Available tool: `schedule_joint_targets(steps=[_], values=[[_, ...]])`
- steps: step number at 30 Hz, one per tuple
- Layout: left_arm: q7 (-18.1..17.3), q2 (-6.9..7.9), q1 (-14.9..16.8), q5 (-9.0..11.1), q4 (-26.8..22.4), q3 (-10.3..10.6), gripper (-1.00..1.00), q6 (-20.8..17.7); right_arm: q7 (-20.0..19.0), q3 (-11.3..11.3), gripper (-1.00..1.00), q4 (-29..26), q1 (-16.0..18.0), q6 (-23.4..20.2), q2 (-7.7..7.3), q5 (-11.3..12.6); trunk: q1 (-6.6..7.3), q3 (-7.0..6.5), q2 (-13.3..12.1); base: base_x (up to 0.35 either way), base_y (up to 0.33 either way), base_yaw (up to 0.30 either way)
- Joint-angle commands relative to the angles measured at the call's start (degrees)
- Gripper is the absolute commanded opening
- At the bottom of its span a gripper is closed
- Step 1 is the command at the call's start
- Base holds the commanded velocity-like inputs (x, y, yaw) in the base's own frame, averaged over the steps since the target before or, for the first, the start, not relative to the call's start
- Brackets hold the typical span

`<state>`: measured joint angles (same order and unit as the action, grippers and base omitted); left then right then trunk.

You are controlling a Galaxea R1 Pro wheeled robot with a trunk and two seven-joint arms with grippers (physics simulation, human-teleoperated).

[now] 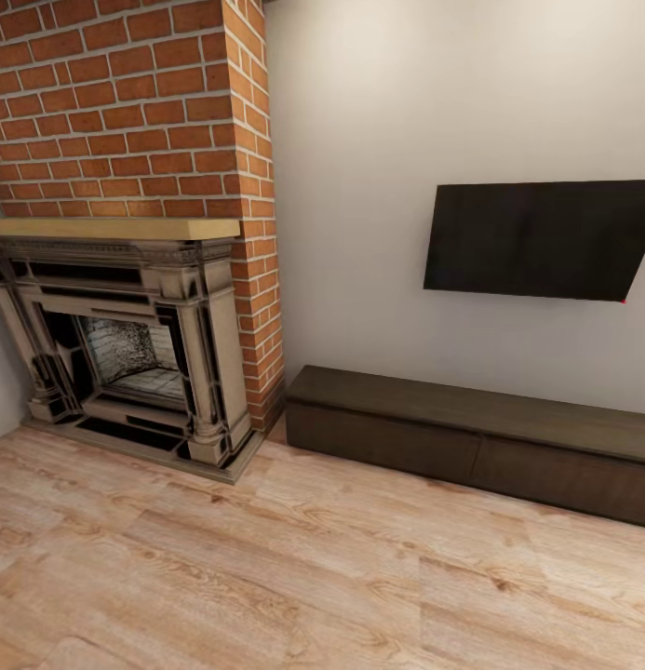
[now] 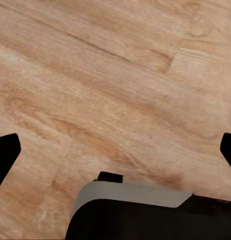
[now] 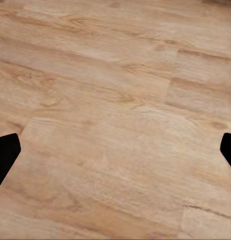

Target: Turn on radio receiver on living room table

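You are facing a living room wall. At far left stands a brick fireplace (image 1: 127, 326) with a pale wood mantel (image 1: 113, 228). To its right, a long dark-brown TV bench (image 1: 471, 437) sits under a wall-mounted black television (image 1: 541, 240). Light wood plank floor (image 1: 294, 568) fills the near ground. Both wrist cameras look down on it: left gripper (image 2: 115, 150) and right gripper (image 3: 115, 150) each have fingertips spread wide apart, holding nothing.

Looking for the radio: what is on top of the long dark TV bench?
The TV bench top looks bare where visible, below the wall-mounted TV. Its right end is cut off.
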<state>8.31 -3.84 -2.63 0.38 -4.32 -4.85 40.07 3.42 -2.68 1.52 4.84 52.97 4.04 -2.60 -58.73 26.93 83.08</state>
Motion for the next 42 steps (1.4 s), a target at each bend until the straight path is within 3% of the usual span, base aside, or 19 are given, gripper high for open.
schedule_joint_targets(steps=[1, 8, 13, 20, 22, 24, 26, 27, 29, 32, 34, 38, 42], values=[[0.2, -0.02, 0.0, 0.1, -0.7, -0.1, 1.0, 0.6, 0.8, 0.0, 1.0, -0.5, 0.0, 0.2, 0.0, 0.0, 0.0, 0.0, 0.0, 0.0, 0.0, 0.0], [4.9, -0.58, 0.0, 2.0, -9.1, -1.0, 1.0, 3.1, 8.6, -0.2, 1.0, -8.4, 0.0, 5.6, 0.0, -0.1, 0.0, 0.0, 0.0, 0.0, 0.0, 0.0], [5.8, -0.94, 0.0, 2.0, -16.5, -0.9, 1.0, 3.2, 9.6, -0.1, 1.0, -10.9, 0.0, 7.0, 0.04, -0.3, 0.0, 0.0, 0.0, 0.0, 0.0, 0.0], [6.0, -3.38, 0.0, 1.7, -27.1, -0.9, 1.0, 2.6, 10.3, 0.0, 1.0, -21.2, 0.0, 6.5, 0.25, 0.0, 0.0, 0.0, 0.0, 0.0, 0.0, 0.0], [6.0, -3.8, 0.0, 1.7, -31.8, -0.8, 1.0, 0.3, 10.5, 0.0, 1.0, -28.2, 0.1, -2.0, 0.43, 0.1, 0.0, 0.0, 0.0, 0.0, 0.0, 0.0], [6.0, -3.84, 0.0, 1.7, -36.5, -0.8, 1.0, -5.2, 10.5, 0.0, 1.0, -34.6, 0.1, -11.1, 0.49, 0.2, 0.0, 0.0, 0.0, 0.0, 0.0, 0.0], [6.0, -3.78, 0.0, 1.7, -41.3, -0.8, 1.0, -10.7, 10.5, 0.0, 1.0, -38.8, 0.1, -17.0, 0.51, 0.3, 0.0, 0.0, 0.0, 0.0, 0.0, 0.0], [6.0, -3.77, 0.0, 1.8, -43.0, -0.9, 1.0, -12.6, 10.5, 0.0, 1.0, -40.0, 0.1, -18.4, 0.51, 0.3, 0.0, 0.0, 0.0, 0.0, 0.0, 0.0], [5.9, -3.79, 0.0, 1.9, -49.6, -0.9, 1.0, -20.5, 10.6, 0.1, 1.0, -43.2, 0.1, -21.8, 0.52, 0.3, 0.0, 0.0, 0.0, 0.0, 0.0, 0.0], [5.8, -3.77, 0.0, 2.1, -55.0, -0.9, 1.0, -29.8, 10.6, 0.2, 1.0, -45.5, 0.1, -23.6, 0.53, 0.4, 0.0, 0.0, 0.0, 0.0, 0.0, 0.0], [5.6, -3.73, 0.0, 2.2, -56.8, -0.9, 1.0, -33.9, 10.7, 0.5, 1.0, -46.6, 0.1, -24.7, 0.53, 0.4, 0.0, 0.0, 0.0, 0.0, 0.0, 0.0], [5.5, -3.74, 0.0, 2.3, -58.3, -0.9, 1.0, -37.6, 10.7, 2.7, 1.0, -48.9, 0.1, -31.4, 0.46, 0.5, 0.0, 0.0, 0.0, 0.0, 0.0, 0.0], [5.6, -3.91, 0.0, 2.2, -58.7, -0.9, 1.0, -39.0, 10.4, 6.3, 1.0, -53.0, 0.1, -43.8, 0.44, 0.5, 0.0, 0.0, 0.0, 0.0, 0.0, 0.0]])
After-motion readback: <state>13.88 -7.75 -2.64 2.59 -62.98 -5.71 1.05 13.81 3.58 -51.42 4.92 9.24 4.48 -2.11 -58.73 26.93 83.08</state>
